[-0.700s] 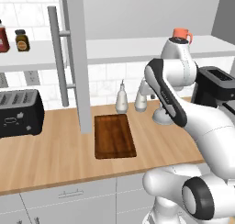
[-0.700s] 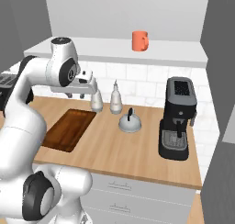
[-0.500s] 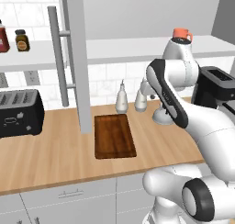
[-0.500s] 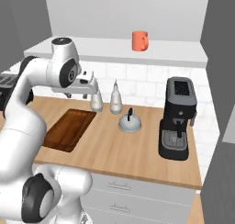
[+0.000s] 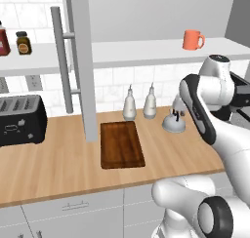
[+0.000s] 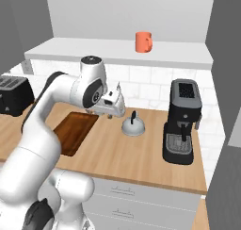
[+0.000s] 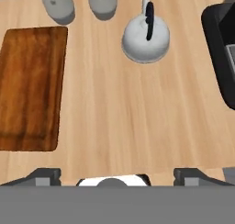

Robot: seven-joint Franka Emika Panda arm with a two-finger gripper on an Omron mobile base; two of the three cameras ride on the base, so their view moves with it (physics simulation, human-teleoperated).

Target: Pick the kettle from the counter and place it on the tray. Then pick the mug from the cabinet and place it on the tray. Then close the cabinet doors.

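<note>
Place: a rendered home kitchen
Worktop: light-wood tabletop (image 5: 63, 168) over white drawers (image 5: 73, 208)
Wall: white tiles (image 5: 110, 88), grey cabinet (image 5: 80, 61) with a shelf (image 5: 136, 51)
Appliances: black toaster (image 5: 19, 120), black coffee machine (image 6: 182, 120)
Wares: kettle (image 6: 133, 125), mug (image 6: 143, 41)

White tiled wall (image 5: 110, 83) behind; white drawers (image 6: 141, 198) below.

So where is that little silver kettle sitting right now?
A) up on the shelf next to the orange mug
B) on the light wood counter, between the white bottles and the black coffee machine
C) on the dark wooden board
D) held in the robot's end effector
B: the kettle stands on the counter, right of the tray, beside the bottles, left of the coffee machine.
</note>
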